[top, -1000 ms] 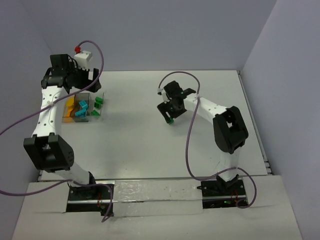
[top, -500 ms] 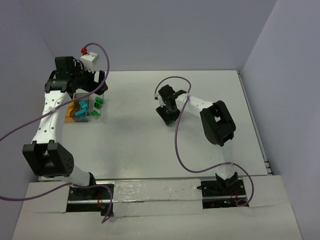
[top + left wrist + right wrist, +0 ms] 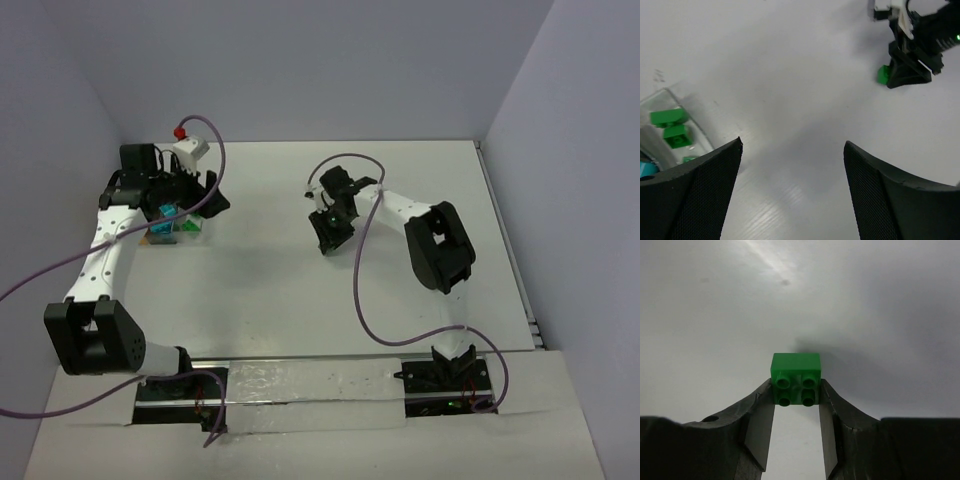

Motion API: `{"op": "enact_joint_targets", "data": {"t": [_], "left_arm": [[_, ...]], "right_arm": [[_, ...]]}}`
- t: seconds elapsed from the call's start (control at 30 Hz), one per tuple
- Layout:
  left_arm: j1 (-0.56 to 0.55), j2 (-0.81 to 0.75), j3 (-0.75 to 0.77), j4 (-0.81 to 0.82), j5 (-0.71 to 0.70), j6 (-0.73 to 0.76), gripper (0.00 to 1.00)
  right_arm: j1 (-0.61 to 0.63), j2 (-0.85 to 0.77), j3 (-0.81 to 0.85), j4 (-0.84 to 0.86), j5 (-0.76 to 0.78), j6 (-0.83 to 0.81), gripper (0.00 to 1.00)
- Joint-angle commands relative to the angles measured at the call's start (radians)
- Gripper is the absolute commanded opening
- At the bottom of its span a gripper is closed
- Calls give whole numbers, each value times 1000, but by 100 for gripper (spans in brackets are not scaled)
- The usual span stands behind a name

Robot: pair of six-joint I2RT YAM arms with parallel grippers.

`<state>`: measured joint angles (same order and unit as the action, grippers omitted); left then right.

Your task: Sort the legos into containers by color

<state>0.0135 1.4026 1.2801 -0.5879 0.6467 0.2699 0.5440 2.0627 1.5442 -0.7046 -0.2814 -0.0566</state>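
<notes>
A small green lego brick (image 3: 795, 371), studs facing the camera, sits low over the white table with my right gripper (image 3: 795, 390) shut on it, one pad against each side. From above, that right gripper (image 3: 326, 240) points down at mid-table. In the left wrist view the same brick (image 3: 883, 75) peeks out beside the right gripper (image 3: 912, 65). My left gripper (image 3: 793, 144) is open with nothing between its fingers. It hovers beside the containers (image 3: 160, 232), which it partly hides. The clear tray (image 3: 695, 125) holds green bricks (image 3: 669, 117).
A teal piece (image 3: 645, 170) shows at the left wrist view's edge, and teal pieces (image 3: 166, 212) lie in the trays under the left arm. Grey walls close the table (image 3: 430, 200) at the back and both sides. Purple cables loop off both arms.
My right gripper has shut on the green brick. The left arm has swung down and to the right over the trays, hiding most of them, and its jaws have narrowed slightly.
</notes>
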Motion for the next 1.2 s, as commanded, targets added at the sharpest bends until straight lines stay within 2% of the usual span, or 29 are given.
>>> {"op": "enact_joint_targets", "data": {"t": [0.0, 0.03, 0.13, 0.17, 0.23, 0.27, 0.3, 0.33, 0.37, 0.4, 0.5, 0.8, 0.87, 1.17], "left_arm": [[-40, -86, -72, 131, 229, -13, 89], [-47, -100, -90, 154, 262, -23, 89], [-96, -122, -117, 188, 303, -44, 90], [-126, -119, -112, 179, 315, -43, 91], [-187, -114, -105, 169, 310, -48, 92], [-191, -113, -103, 171, 300, -50, 92], [-215, -114, -99, 171, 294, -53, 92], [-254, -110, -92, 171, 261, -56, 92], [-286, -105, -86, 174, 229, -59, 92], [-299, -100, -73, 174, 216, -63, 92], [-342, -87, -52, 180, 181, -63, 92], [-420, -37, 1, 192, 96, -74, 88], [-438, -28, 13, 195, 77, -81, 87], [-469, 6, 48, 227, 40, -127, 82]], "right_arm": [[-80, -162, 43, 45, -618, 182, 0], [-98, -187, 16, 132, -772, 238, 0], [-114, -228, -67, 448, -995, 492, 0], [-115, -239, -101, 585, -1045, 687, 0], [-116, -251, -218, 1068, -1098, 1178, 0], [-116, -240, -259, 1267, -1104, 1321, 0], [-116, -216, -290, 1516, -1105, 1381, 0], [-113, -163, -314, 1842, -1109, 1690, 0], [-115, -133, -314, 1966, -1106, 1880, 0], [-115, -110, -313, 2046, -1104, 1911, 0], [-111, -116, -324, 1972, -1093, 1869, 0], [-106, -117, -325, 1950, -1098, 1892, 0], [-105, -121, -326, 1896, -1101, 1863, 0], [-99, -126, -335, 1849, -1093, 1836, 0]]}}
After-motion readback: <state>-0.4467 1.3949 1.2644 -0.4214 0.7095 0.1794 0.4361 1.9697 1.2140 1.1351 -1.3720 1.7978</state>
